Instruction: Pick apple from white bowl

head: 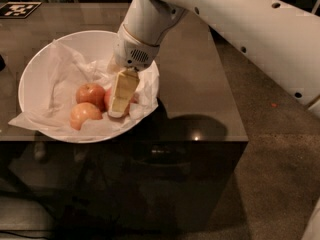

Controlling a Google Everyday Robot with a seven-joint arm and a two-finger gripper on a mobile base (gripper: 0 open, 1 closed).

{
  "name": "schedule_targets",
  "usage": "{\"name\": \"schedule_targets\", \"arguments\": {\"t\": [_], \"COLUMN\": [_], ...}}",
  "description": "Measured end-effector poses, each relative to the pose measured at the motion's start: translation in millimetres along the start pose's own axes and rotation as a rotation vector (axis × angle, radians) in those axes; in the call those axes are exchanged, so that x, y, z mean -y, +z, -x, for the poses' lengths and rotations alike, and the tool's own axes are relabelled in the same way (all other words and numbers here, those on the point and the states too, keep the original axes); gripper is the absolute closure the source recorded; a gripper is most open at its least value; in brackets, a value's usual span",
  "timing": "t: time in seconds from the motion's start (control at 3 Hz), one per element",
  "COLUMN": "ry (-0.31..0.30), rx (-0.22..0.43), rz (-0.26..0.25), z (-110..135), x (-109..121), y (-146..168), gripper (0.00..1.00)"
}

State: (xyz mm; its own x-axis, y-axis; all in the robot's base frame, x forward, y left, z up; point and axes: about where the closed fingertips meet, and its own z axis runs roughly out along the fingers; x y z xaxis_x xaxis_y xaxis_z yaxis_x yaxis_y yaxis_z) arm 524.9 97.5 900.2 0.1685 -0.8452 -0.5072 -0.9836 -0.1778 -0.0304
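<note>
The white bowl (40, 64) stands on the dark table, lined with crumpled white paper, and holds three apples. My gripper (118, 110) reaches down into the bowl's right part. It covers most of a red apple (106, 100), of which only a sliver shows at its left and right. Whether this is the reddest apple I cannot tell. A second red apple (90, 93) lies just to the left, touching it. A paler yellow-pink apple (83, 115) lies in front of that one.
The bowl sits near the front edge of the glossy dark table (200, 94). A black-and-white marker tag (19, 9) lies at the far left corner. My white arm (240, 19) crosses above the table from the right. Carpet floor (280, 174) lies to the right.
</note>
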Motion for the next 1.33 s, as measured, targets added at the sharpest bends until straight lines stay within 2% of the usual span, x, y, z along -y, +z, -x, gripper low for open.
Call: {"name": "schedule_targets", "arguments": {"t": [0.33,1.0,1.33], "ry": [0.000,-0.013,-0.025], "rx": [0.000,-0.024,-0.023], "rz": [0.000,-0.014,-0.024], "z": [0,-2,-1], "x": [0,-1,-3], "y": [0,12,13], "gripper": [0.13,0.47,0.49]}}
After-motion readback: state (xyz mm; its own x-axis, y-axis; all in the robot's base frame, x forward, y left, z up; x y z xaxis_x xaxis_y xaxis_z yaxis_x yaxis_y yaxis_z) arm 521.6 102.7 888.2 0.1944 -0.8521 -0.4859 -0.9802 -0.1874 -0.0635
